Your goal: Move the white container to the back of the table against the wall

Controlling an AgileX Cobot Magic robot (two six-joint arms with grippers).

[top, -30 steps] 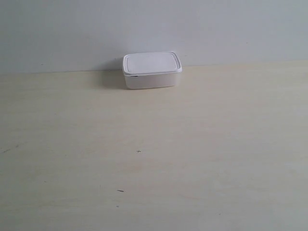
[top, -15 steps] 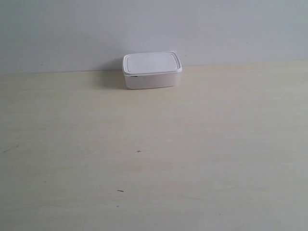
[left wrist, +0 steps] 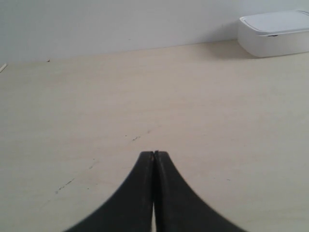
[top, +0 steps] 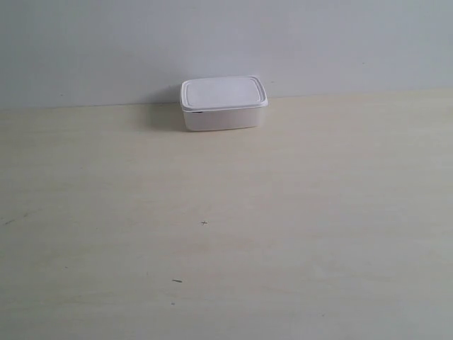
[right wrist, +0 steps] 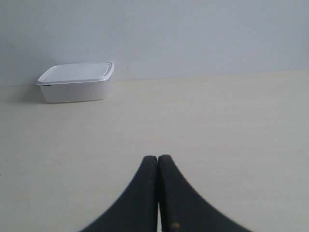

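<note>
The white container (top: pixel 223 103) with its flat rimmed lid stands at the far edge of the cream table (top: pixel 226 234), close against the pale wall (top: pixel 226 42). It also shows in the left wrist view as the white container (left wrist: pixel 275 33) and in the right wrist view as the white container (right wrist: pixel 77 82), far from both grippers. My left gripper (left wrist: pixel 154 153) is shut with its black fingers pressed together over bare tabletop. My right gripper (right wrist: pixel 158 157) is shut the same way, holding nothing. Neither arm appears in the exterior view.
A few tiny dark specks (top: pixel 204 223) mark the tabletop in the exterior view, and faint scratches (left wrist: pixel 135 138) lie ahead of the left gripper. A small pale object (left wrist: pixel 2 67) pokes in at the edge of the left wrist view.
</note>
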